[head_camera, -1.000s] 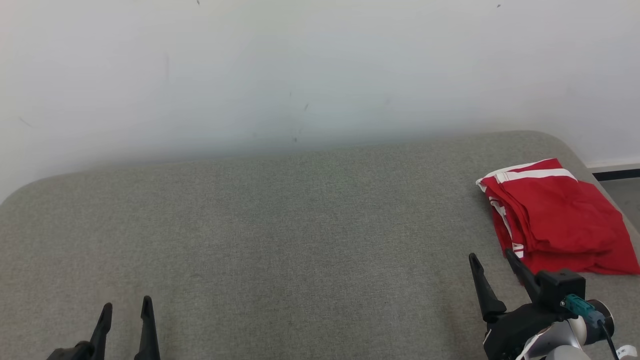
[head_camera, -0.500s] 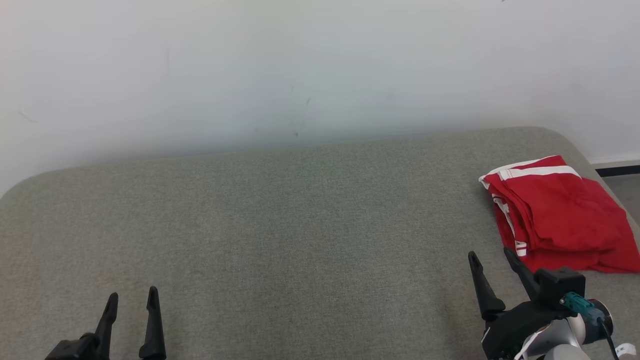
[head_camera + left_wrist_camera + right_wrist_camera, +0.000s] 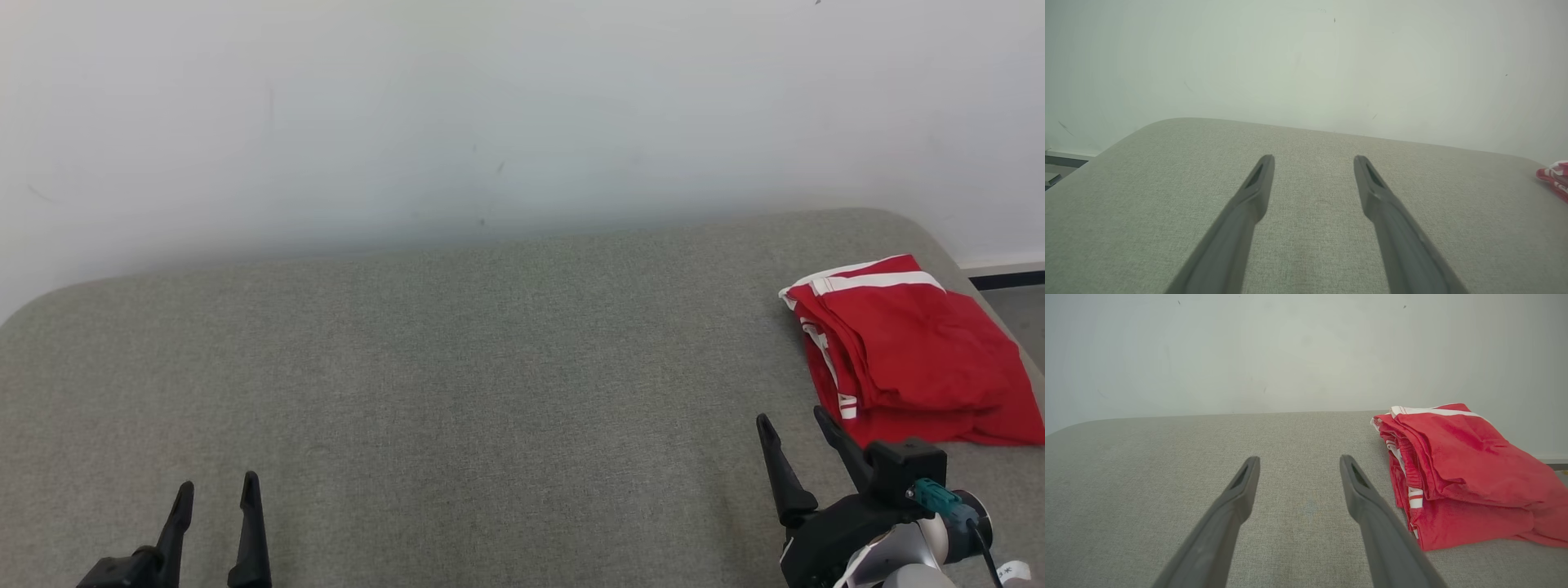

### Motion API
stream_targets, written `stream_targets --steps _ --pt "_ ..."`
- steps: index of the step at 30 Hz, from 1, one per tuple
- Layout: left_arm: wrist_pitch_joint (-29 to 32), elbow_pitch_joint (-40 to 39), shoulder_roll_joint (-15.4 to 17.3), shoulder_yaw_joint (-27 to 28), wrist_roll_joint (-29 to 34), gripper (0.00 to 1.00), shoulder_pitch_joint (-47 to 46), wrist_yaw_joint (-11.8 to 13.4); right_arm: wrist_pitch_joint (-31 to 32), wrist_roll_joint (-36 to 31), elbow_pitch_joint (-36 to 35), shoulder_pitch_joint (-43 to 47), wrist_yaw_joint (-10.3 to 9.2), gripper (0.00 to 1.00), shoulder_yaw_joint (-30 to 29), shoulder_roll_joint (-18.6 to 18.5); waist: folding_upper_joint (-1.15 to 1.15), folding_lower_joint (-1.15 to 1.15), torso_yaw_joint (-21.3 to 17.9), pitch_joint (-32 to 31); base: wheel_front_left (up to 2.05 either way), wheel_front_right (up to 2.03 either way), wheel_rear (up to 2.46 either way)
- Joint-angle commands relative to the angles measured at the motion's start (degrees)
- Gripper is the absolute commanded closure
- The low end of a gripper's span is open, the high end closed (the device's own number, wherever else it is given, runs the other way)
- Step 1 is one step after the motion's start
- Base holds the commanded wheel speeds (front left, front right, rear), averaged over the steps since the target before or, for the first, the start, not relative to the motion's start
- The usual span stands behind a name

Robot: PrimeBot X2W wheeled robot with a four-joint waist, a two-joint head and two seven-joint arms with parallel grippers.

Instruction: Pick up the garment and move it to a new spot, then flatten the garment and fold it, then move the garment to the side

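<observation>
Not much changed lately: left gripper (image 3: 217,482) nudged up a touch at 7 o'clock, right gripper (image 3: 790,415) at 5 o'clock, both spread wide and empty, folded red garment (image 3: 906,351) parked at 3 o'clock on the grey cushion (image 3: 490,367), so looks basically done.

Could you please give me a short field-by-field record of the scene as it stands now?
garment: red, white stripes, folded, at the surface's right end
surface: grey fabric pad against a white wall
left hand: open, holding nothing, over bare fabric
right hand: open, holding nothing, beside the garment, apart from it
</observation>
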Motion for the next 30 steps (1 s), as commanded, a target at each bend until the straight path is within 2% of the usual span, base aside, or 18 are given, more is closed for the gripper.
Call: stream_targets --steps 1,4,5,9,30 --pt "0.0 0.1 0.0 0.2 0.4 0.0 0.1 0.0 0.1 0.1 -0.2 0.1 -0.01 0.0 0.0 0.0 0.0 0.0 0.0 -0.1 0.0 0.0 0.0" --pt "0.0 0.1 0.0 0.2 0.4 0.0 0.3 0.0 0.3 0.2 -0.2 0.0 -0.01 0.0 0.1 -0.1 0.0 0.0 0.0 -0.1 0.0 0.0 0.0" --pt "0.0 0.2 0.0 0.1 0.0 1.0 0.0 0.0 0.2 0.1 0.0 0.0 0.0 1.0 0.1 0.0 0.0 0.0 0.0 -0.1 0.0 0.0 0.0" --pt "0.2 2.3 -0.6 0.0 -0.3 1.0 1.4 0.0 0.6 0.3 2.0 2.0 0.0 1.0 0.2 0.5 0.0 0.0 0.0 -0.1 0.0 0.0 0.0" --pt "6.0 1.1 -0.4 -0.3 -22.4 1.0 -0.4 0.0 3.7 21.2 -0.9 2.4 0.01 1.0 -3.8 2.5 0.0 0.0 0.5 0.6 0.0 0.0 0.0"
